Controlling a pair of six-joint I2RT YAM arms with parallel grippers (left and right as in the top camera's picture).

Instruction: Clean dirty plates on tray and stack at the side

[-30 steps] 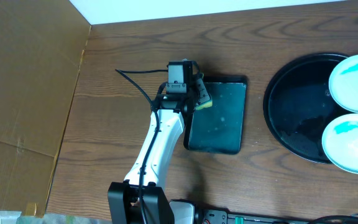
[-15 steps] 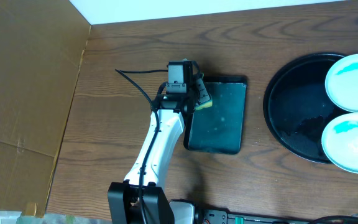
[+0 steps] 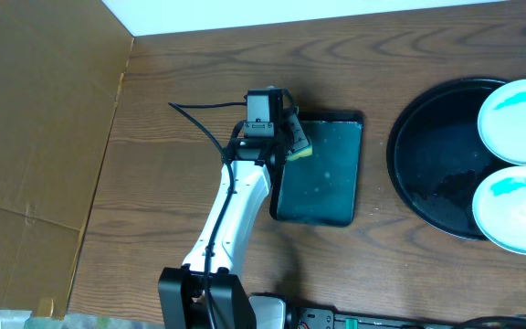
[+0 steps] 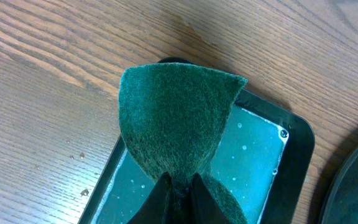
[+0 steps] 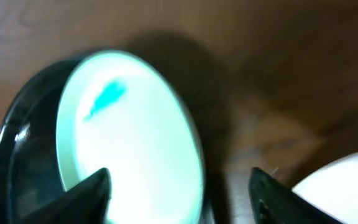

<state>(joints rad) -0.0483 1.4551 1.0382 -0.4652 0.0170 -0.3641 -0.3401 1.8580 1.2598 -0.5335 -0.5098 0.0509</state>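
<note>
Teal smears mark the upper plate (image 3: 519, 108) and the lower plate (image 3: 516, 208) on the round black tray (image 3: 427, 155) at the overhead view's right edge, so cleaning looks barely begun. The left gripper (image 4: 180, 198) is clamped on a green sponge (image 4: 173, 118) over the rectangular tray (image 4: 297, 143), centre frame. The right gripper (image 5: 182, 193) gapes empty above one of them; a blurred pale shape (image 5: 347, 186) at lower right may be a third plate.

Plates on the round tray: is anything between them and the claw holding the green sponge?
Nothing visible. From the left claw with its sponge, only the flat small tray and bare table lie before the plates on the round tray.
</note>
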